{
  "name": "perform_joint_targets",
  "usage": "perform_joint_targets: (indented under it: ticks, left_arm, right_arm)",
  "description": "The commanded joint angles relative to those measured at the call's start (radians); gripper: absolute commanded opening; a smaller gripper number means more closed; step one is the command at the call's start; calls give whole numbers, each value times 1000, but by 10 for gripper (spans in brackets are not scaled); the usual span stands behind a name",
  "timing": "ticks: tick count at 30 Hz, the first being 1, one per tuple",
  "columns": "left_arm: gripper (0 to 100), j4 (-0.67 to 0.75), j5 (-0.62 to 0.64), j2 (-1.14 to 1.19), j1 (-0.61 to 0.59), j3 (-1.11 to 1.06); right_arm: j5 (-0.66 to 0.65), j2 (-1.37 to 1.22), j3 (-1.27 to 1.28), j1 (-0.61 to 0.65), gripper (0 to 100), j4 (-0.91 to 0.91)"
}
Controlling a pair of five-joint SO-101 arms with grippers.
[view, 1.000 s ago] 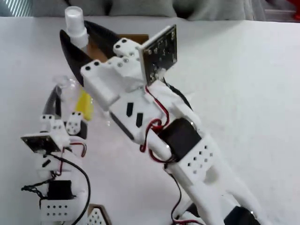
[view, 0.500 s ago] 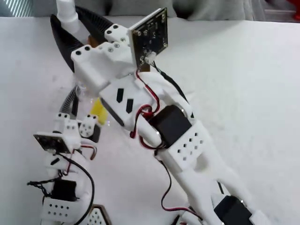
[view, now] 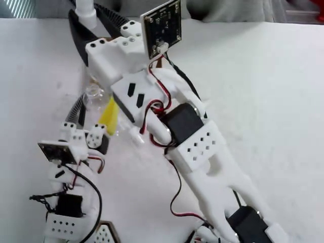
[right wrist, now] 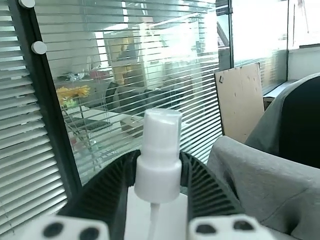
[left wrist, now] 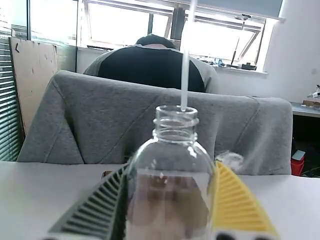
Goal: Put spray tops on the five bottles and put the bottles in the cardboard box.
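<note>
Alignment is progressing: the right gripper, jaws closed round the spray top, has been rising and swinging inward while the left gripper, pinching the clear bottle, has been sliding it beneath. The dip tube is now hanging at the bottle's mouth, so insertion looks close. Whether its tip is entering is hard to tell; the spray top's head is running off the high view's edge.
</note>
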State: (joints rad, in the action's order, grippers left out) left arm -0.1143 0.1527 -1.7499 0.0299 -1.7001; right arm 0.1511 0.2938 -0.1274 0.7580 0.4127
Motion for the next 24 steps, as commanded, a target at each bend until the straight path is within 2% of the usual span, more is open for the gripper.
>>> perform_joint_targets:
  ticks: [1,21,24]
  left_arm:
    - [112,-3,8,-24,19,3]
    - [112,-3,8,-24,19,3]
    - [112,-3,8,-24,19,3]
  right_arm:
    - [28,8,-46,-7,16,-24]
    - [35,16,-21,-4,16,22]
    - [87,16,-8,-1,16,22]
